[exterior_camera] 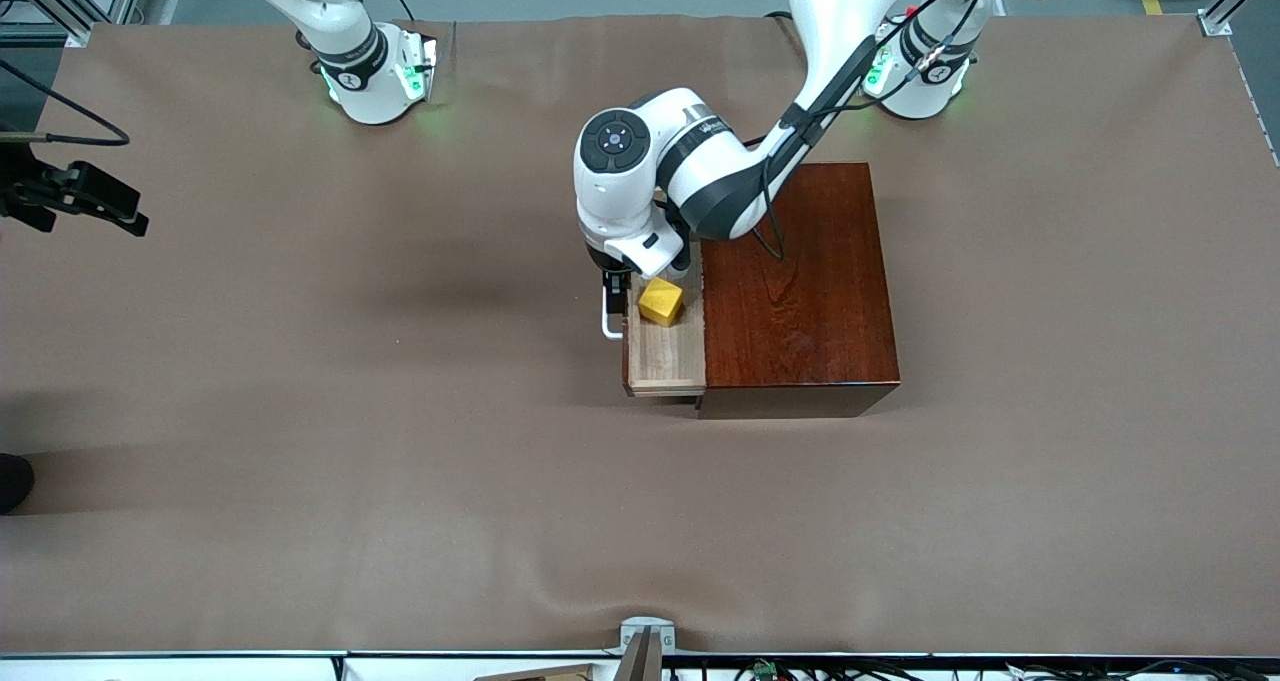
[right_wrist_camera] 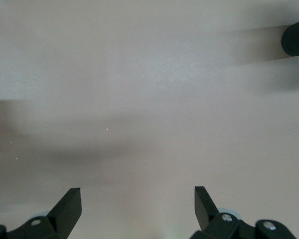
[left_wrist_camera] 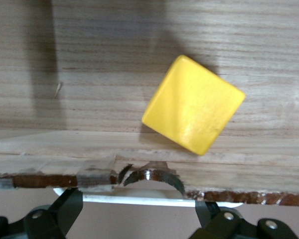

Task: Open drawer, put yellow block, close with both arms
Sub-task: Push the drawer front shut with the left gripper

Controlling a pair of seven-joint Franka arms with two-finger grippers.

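yellow block [exterior_camera: 661, 302] lay in open drawer [exterior_camera: 665, 353] | left gripper [exterior_camera: 614, 295] spread at handle [exterior_camera: 608, 323] (gripping nothing) | right gripper [right_wrist_camera: 138, 206] wide, empty

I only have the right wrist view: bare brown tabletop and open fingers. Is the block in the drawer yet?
Observer: Yes. The yellow block lies in the drawer, turned askew to its walls.
Operator: Is the drawer open or shut?
Observer: Open. It is pulled out of the wooden box toward the right arm's end of the table.
Operator: My right gripper hangs open over bare table. Where is the left one?
Observer: The left gripper is low at the drawer's front, by the white handle, with its fingers apart.
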